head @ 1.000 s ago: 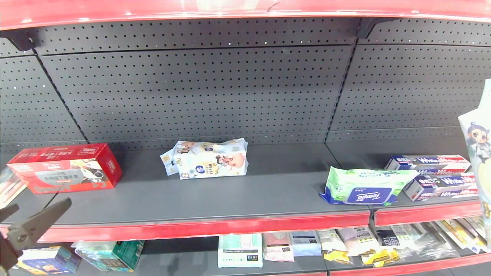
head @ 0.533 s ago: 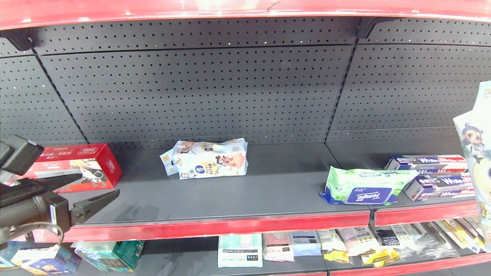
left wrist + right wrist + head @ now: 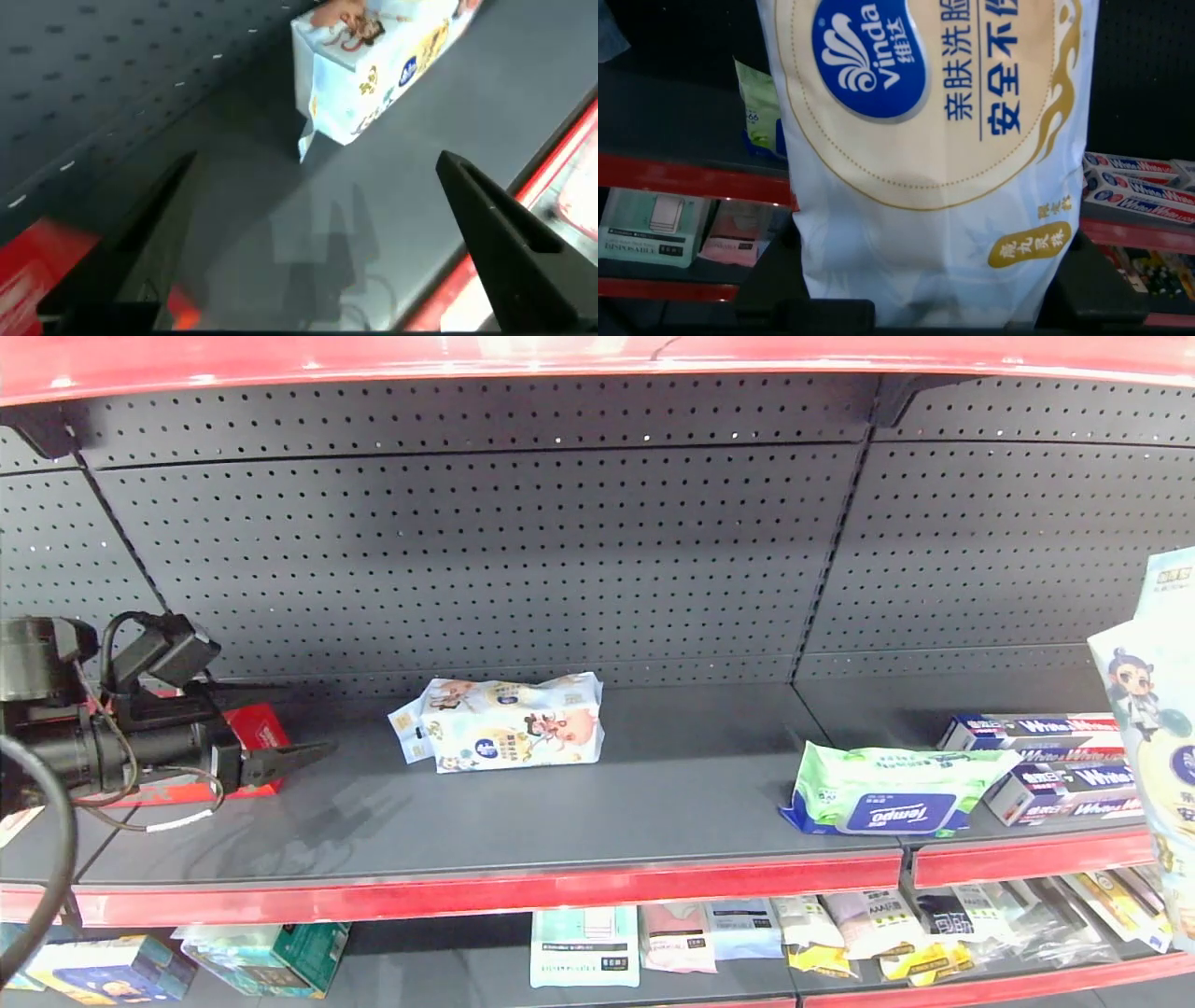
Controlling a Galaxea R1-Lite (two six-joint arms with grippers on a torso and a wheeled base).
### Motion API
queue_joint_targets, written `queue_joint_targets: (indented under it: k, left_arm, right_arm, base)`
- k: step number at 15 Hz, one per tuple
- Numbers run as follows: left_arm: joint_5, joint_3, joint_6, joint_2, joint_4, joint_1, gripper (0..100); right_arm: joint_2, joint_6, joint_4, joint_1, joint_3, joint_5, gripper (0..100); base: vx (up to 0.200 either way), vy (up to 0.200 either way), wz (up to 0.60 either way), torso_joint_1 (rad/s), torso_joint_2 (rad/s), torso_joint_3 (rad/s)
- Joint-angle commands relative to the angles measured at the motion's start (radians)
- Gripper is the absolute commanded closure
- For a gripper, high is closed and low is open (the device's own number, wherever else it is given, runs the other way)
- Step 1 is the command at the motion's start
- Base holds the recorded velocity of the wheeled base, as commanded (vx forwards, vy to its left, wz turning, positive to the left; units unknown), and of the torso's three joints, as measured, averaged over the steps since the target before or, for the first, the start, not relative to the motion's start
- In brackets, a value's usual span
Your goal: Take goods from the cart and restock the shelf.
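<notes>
The left fingers (image 3: 291,761) hang released just above the shelf (image 3: 523,831), spread wide with nothing between them. In the left wrist view only bare grey shelf board lies in the gap. Ahead of their tips, near but not touching, a small tissue pack (image 3: 509,721) with cartoon print lies on its side, close to the perforated back panel (image 3: 485,551). Back from the tips, beside the wrist, sits a red box (image 3: 260,726), mostly hidden by the arm.

The right fingers (image 3: 1097,285) are clenched on a large white pack (image 3: 934,168), one finger against each side of its lower part. The pack stands upright between them, held off the shelf in front of its right end, its printed face toward the wrist camera. Beyond the pack, on the far side from the fingers, a green wet-wipes pack (image 3: 887,789) lies flat at the shelf's front edge. Toothpaste boxes (image 3: 1041,733) are stacked just beside the wipes. The red shelf edge (image 3: 485,893) runs behind the pack, above these fingers in the right wrist view. Under it, a lower shelf (image 3: 448,980) carries sachets (image 3: 709,933) and small boxes (image 3: 271,952).
</notes>
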Motion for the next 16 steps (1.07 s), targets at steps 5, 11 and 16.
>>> queue_joint_targets:
  k: [5, 11, 16]
  left_arm:
    - [-0.081, -0.123, 0.056, 0.203, -0.002, -0.033, 0]
    - [-0.117, -0.198, 0.085, 0.264, -0.002, -0.133, 0]
    - [-0.108, -0.343, 0.081, 0.349, 0.002, -0.18, 0]
  right_arm:
    - [0.03, -0.002, -0.001, 0.0, 0.001, -0.001, 100]
    - [0.042, -0.005, -0.001, 0.0, 0.001, -0.003, 100]
    - [0.045, -0.011, -0.001, 0.0, 0.003, -0.004, 100]
  base:
    - [0.0, 0.0, 0.0, 0.0, 0.0, 0.0]
    - [0.0, 0.0, 0.0, 0.0, 0.0, 0.0]
    - [0.0, 0.0, 0.0, 0.0, 0.0, 0.0]
